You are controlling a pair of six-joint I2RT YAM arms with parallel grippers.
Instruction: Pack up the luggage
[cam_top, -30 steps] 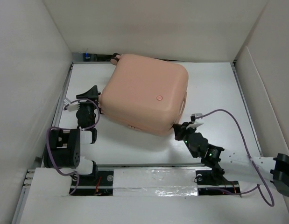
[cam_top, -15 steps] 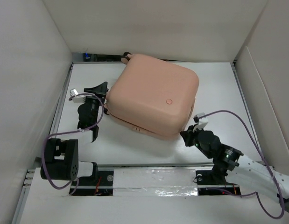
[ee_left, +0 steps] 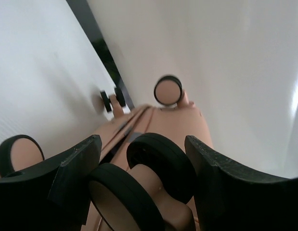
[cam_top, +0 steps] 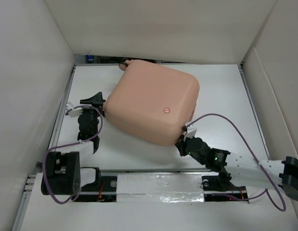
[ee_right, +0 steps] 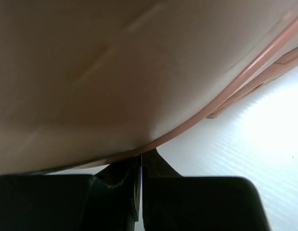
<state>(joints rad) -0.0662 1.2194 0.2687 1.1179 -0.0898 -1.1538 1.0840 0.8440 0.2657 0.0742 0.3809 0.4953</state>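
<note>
White walls box in our white bench. Our left end effector stands spread around a caster on the luggage, which lies closed mid-bench, just right of it. Our right end effector, pressed together and empty, noses the near-right corner seam; we judge both arms about equally near.

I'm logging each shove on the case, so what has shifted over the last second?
The luggage swung toward the right and far side, then came back left, ending a little nearer to the arms. The left gripper followed at its wheeled corner, jaws open around a wheel. The right gripper stayed shut at the near right corner. The case remained closed.
</note>
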